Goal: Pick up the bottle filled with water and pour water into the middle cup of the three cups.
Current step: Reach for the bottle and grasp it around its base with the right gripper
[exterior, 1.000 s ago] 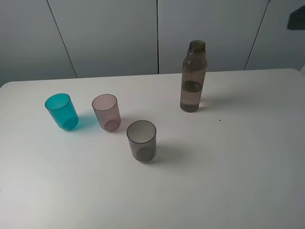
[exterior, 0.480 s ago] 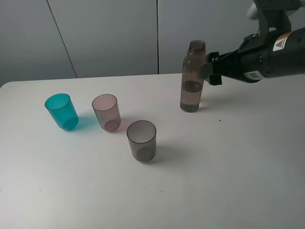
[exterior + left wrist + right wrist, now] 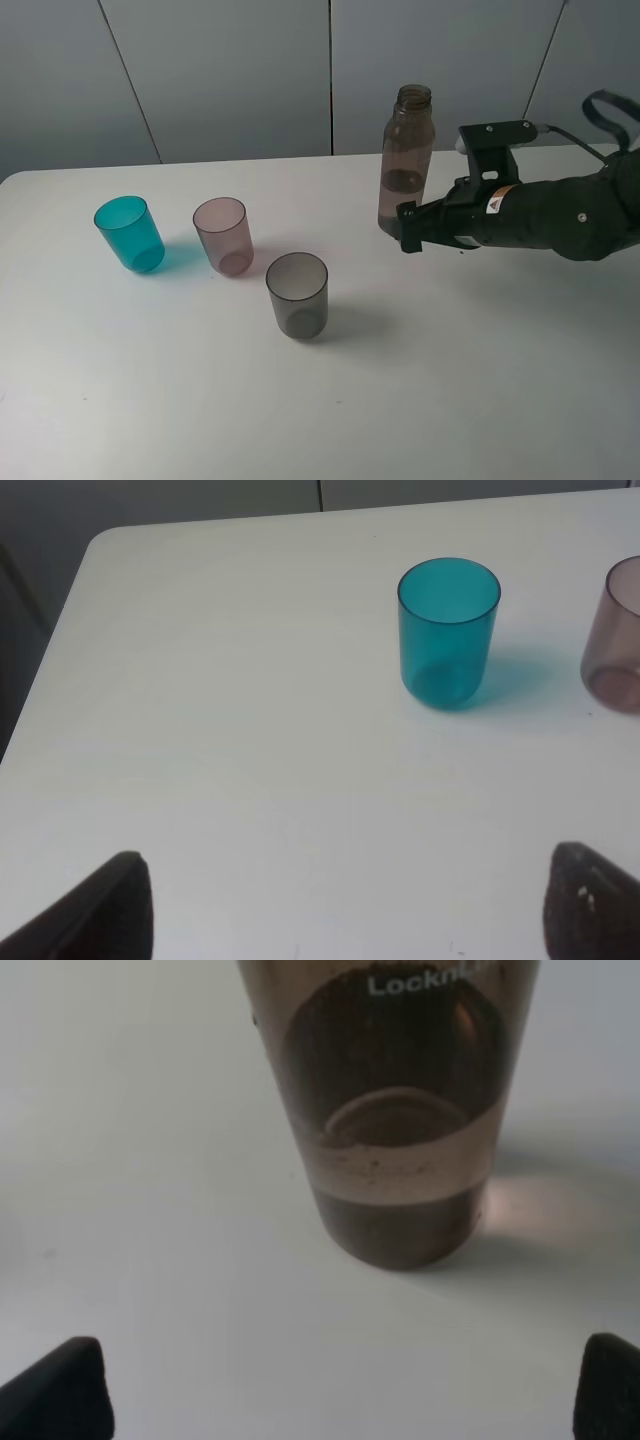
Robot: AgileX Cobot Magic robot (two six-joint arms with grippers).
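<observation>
The smoky brown-grey bottle (image 3: 406,160) stands upright and capless at the back of the white table, with water in its lower part. My right gripper (image 3: 406,232) is open, low at the bottle's base on its near right side, not touching it. In the right wrist view the bottle (image 3: 395,1150) stands just ahead of the open gripper (image 3: 335,1400). The three cups stand to the left: teal (image 3: 130,233), the pinkish-mauve middle cup (image 3: 223,235) and smoky grey (image 3: 297,294). My left gripper (image 3: 350,910) is open and empty; it faces the teal cup (image 3: 448,632) and the mauve cup (image 3: 615,635).
The white table (image 3: 500,380) has its back edge just behind the bottle, against grey wall panels. The left wrist view shows the table's left corner (image 3: 95,545). A small dark speck (image 3: 306,391) lies on the table near the front.
My right arm has come in from the upper right and dropped lower, from beside the bottle's neck down to its base. The bottle and the cups have not moved.
</observation>
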